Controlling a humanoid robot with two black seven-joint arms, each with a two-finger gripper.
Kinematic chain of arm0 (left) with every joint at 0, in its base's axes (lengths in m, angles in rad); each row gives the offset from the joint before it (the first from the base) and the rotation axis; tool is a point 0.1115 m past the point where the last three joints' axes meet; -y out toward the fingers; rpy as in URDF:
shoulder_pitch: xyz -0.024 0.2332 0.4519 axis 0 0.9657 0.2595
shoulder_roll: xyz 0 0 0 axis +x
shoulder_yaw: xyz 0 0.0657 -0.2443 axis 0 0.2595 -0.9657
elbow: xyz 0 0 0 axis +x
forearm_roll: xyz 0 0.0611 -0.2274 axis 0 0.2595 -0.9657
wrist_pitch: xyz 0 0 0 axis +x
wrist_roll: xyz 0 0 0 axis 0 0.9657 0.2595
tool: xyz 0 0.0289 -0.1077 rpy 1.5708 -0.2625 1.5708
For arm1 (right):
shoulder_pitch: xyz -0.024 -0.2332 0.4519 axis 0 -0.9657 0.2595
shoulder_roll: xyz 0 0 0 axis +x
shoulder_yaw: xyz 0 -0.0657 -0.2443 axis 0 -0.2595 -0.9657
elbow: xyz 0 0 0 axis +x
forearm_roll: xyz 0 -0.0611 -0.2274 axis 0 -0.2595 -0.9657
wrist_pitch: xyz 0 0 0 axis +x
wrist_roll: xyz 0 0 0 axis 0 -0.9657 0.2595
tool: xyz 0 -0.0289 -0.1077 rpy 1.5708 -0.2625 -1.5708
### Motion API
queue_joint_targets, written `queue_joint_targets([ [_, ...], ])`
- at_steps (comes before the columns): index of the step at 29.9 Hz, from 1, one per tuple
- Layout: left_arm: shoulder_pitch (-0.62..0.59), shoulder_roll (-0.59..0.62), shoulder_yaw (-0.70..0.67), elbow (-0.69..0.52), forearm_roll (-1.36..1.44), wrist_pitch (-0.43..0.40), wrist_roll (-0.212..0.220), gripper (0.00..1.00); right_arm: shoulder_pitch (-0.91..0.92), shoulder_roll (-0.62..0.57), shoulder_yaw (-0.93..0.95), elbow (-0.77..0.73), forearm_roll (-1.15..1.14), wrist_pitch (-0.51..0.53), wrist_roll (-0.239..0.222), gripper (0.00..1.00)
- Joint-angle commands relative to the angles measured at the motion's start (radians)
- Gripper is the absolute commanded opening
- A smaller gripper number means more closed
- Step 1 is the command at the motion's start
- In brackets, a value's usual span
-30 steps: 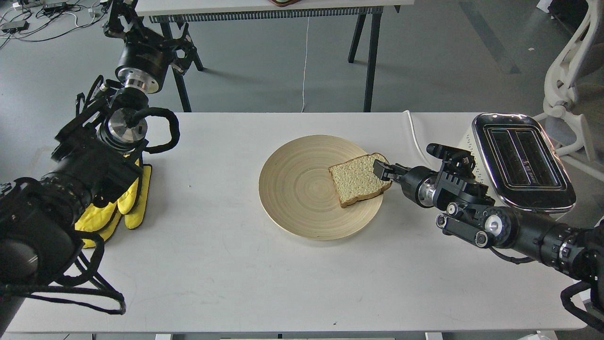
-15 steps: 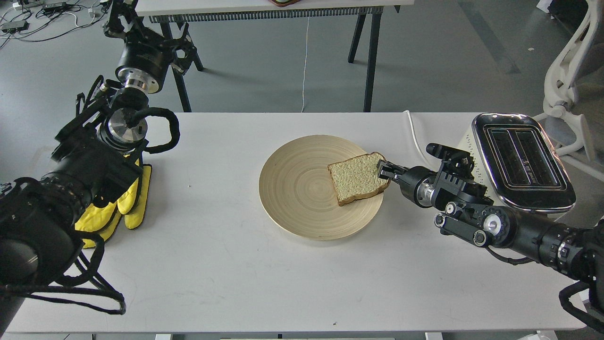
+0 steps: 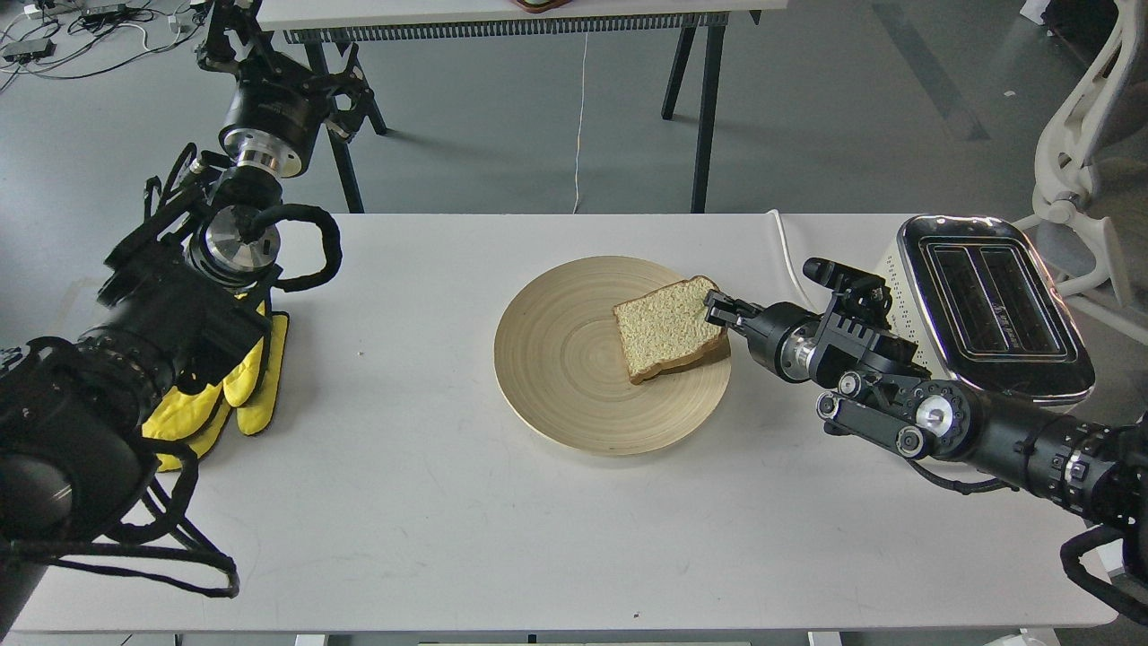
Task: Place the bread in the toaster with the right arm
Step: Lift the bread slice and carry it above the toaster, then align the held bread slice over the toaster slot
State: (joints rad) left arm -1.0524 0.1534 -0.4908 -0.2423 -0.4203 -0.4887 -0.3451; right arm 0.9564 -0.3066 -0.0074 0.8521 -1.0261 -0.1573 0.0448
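The bread [image 3: 664, 327], a pale speckled slice with a brown crust, is over the right part of the round wooden plate [image 3: 556, 359]. Its right side is raised and casts a shadow on the plate. My right gripper [image 3: 717, 308] is shut on the slice's right edge, reaching in from the right. The cream-white toaster [image 3: 991, 305] with its chrome top and two open slots stands at the table's right end, just behind my right arm. My left gripper [image 3: 229, 40] is far back on the left, off the table; it is dark and its fingers cannot be told apart.
Yellow gloves [image 3: 242, 386] lie on the white table [image 3: 430, 502] at the left, under my left arm. The toaster's white cord [image 3: 785, 242] runs over the table's back edge. A second table's black legs [image 3: 704, 108] and a white chair [image 3: 1076, 135] stand behind.
My right gripper has moved a little up and left with the bread in it. The slice has shifted further onto the plate and its right side is raised. The left arm has not moved.
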Motion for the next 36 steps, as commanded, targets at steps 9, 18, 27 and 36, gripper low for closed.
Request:
queue_joint_targets([
  [9,0.000,0.000,0.000,0.000,0.000,0.000,0.000,1.00,0.294,-0.509,0.003,0.399,0.000,0.068,-0.039,0.01],
  [18,0.000,0.000,0.000,0.000,0.000,0.000,-0.002,1.00,0.321,-0.845,0.004,0.613,-0.017,0.079,-0.043,0.01],
  [27,0.000,0.000,0.000,0.000,0.000,0.000,0.000,1.00,0.269,-1.060,-0.008,0.694,-0.014,0.065,-0.022,0.01],
  [36,0.000,-0.001,0.001,0.000,0.000,0.000,0.000,1.00,0.171,-1.102,-0.009,0.711,-0.017,0.050,0.010,0.01],
])
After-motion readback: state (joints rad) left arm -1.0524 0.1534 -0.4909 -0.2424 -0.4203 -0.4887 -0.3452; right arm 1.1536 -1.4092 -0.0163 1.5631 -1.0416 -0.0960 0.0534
